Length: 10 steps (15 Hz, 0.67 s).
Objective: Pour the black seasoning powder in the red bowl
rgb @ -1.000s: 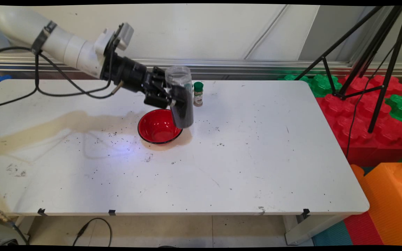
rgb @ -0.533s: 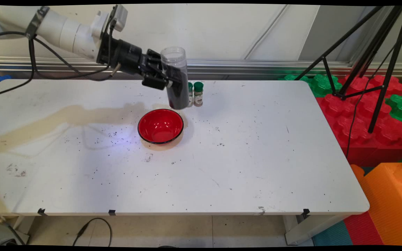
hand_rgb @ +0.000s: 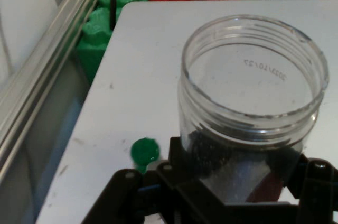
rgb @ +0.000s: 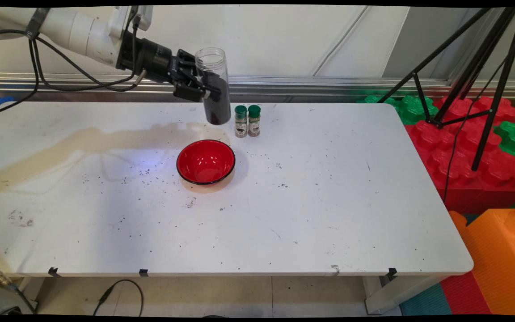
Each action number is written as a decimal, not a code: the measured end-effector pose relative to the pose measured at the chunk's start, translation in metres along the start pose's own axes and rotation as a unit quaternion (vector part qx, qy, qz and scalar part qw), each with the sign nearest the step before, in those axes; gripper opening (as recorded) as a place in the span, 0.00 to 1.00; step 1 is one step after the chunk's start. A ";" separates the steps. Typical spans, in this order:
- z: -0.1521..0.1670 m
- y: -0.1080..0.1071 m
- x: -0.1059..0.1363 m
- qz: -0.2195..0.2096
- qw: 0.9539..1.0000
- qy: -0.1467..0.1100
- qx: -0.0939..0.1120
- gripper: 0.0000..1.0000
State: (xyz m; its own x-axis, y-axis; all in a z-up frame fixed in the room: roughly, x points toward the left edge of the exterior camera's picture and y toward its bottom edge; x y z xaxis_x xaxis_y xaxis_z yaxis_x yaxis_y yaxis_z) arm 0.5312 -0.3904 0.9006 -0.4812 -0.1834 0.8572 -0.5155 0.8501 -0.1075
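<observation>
From the main view, the end effector [rgb: 201,91] grips an open clear jar [rgb: 214,85] of dark grains, upright above the worktop [rgb: 311,201], behind a red bowl [rgb: 205,162] and beside two green-capped bottles [rgb: 247,120]. From the hand view, the jar's [hand_rgb: 251,102] mouth is open, one green cap [hand_rgb: 144,151] below.

Gripper [rgb: 204,91] is rising and drawing back toward the wall, carrying the clear jar [rgb: 214,85] of dark grains up, clear of the red bowl [rgb: 205,161]; both green-capped spice bottles [rgb: 247,120] now uncovered.
</observation>
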 end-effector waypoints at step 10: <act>-0.017 -0.026 -0.024 0.037 0.999 -0.008 0.035 0.00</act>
State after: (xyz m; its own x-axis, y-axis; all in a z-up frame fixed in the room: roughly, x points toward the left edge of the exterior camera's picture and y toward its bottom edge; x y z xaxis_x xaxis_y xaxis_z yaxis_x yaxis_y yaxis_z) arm 0.5685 -0.3998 0.8912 -0.5309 -0.1304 0.8374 -0.5269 0.8247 -0.2056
